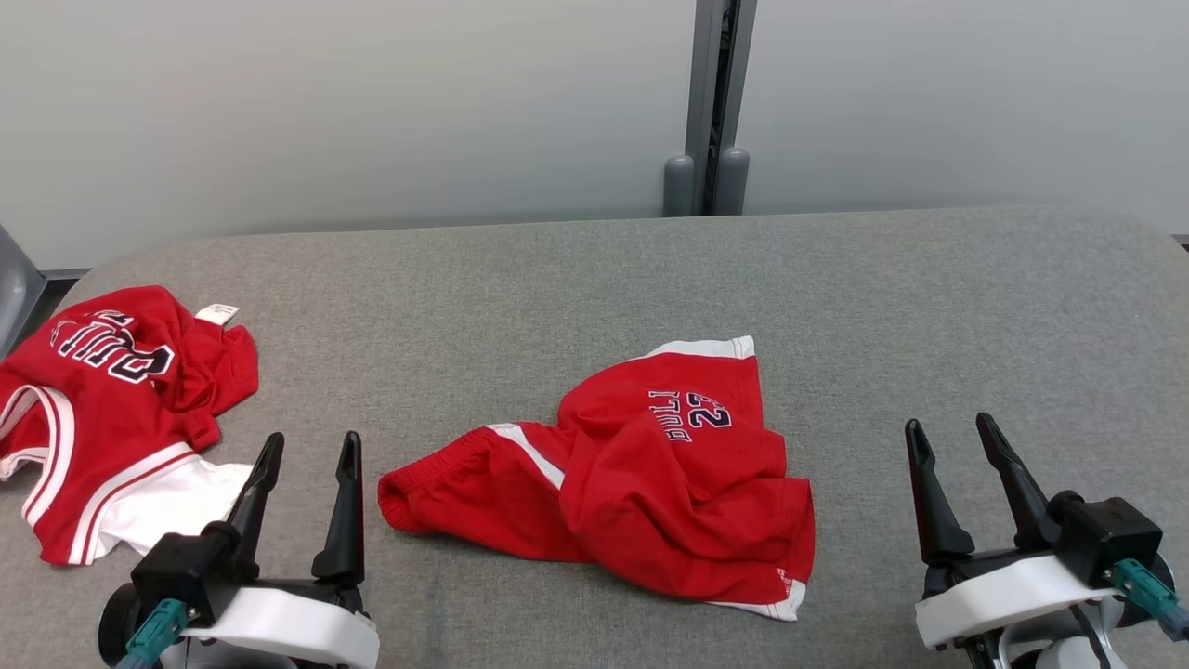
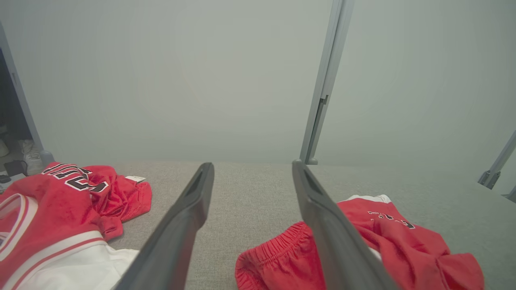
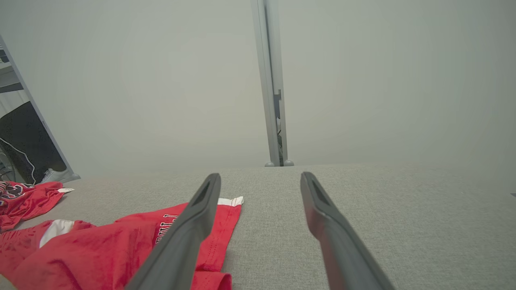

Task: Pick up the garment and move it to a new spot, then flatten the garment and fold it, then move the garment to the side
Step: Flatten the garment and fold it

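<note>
A red jersey (image 1: 111, 418) lies far left on our grey table (image 1: 594, 279). Our left gripper (image 1: 313, 437) hangs beside it, spread wide, empty. Crumpled red shorts (image 1: 650, 483) lie mid-table between our grippers. Our right gripper (image 1: 949, 423) is spread wide too, empty.

A big grey table (image 1: 594, 279) has soft cloth on top and round corners. Behind the table's far edge is a plain pale wall (image 1: 372, 111). A grey post (image 1: 711, 84) stands up in the wall, just behind the middle of the table's far edge. It has two little round stubs (image 1: 679, 186) at its foot. On the table's left end lies a red shirt (image 1: 111, 409), all crumpled. The shirt has white stripes, dark letters, and a white part nearest the table's front edge. A small white tag (image 1: 216, 314) sticks out on its far side. Past the table's left end, down on the floor, is a white shoe (image 3: 54, 175).
</note>
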